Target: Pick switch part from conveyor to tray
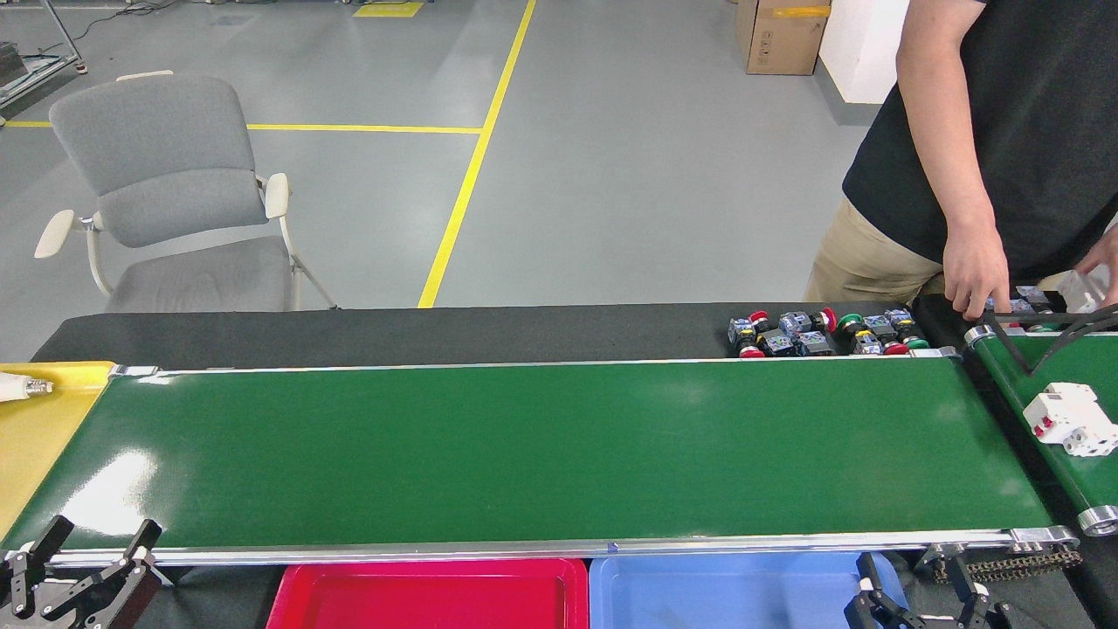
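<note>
While conveyor (541,450) runs bare, I wait: left claw (83,563) fingers apart, right claw (913,590) seemingly apart, partly cropped. White switch part (1070,419) on side belt (1061,445), beyond right claw. Next: grab on arrival, drop into blue tray (734,594) beside right claw.

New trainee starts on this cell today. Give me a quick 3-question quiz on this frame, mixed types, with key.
1. True or false: a part lies on the wide conveyor.
2. The white part lies on: A) the red tray B) the narrow belt C) the yellow tray
3. Fill in: left gripper and right gripper are both ____.

Key: 1 false; 2 B; 3 open.
</note>
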Robot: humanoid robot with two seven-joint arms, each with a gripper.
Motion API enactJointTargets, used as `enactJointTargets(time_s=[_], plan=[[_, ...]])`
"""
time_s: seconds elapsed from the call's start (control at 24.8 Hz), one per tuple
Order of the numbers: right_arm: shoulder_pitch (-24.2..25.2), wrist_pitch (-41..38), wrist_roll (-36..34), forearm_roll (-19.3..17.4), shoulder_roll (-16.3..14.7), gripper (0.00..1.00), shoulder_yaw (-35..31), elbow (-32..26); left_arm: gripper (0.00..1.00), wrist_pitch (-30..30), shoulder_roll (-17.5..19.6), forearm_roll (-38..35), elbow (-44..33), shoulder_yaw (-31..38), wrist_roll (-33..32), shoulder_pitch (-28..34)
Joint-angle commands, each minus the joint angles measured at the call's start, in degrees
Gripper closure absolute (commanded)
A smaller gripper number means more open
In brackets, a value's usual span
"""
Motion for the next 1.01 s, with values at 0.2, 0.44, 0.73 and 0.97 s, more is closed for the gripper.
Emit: enactJointTargets(time_s=[0.2, 0.44, 0.73, 0.97], plan=[[-1.5, -0.2, 2.9, 0.4, -0.3, 0.00, 1.8, -1.0, 0.00, 0.0, 0.5, 0.0, -0.1, 1.2, 0.4, -0.2], [-1.6, -0.3, 2.9, 0.4, -0.4, 0.00, 2.3, -1.1, 0.00, 0.0, 0.8, 0.0, 1.2, 1.3, 0.4, -0.4], [-3.4, -2.2, 3.4, 0.4, -0.3, 0.00, 2.3, -1.6, 0.00, -0.1, 0.8, 0.0, 2.6, 1.3, 0.4, -0.6], [-7.3, -2.2, 7.3, -0.3, -1.8, 0.00, 0.6, 1.8, 0.00, 0.0, 0.9, 0.0, 2.6, 1.6, 0.4, -1.7]])
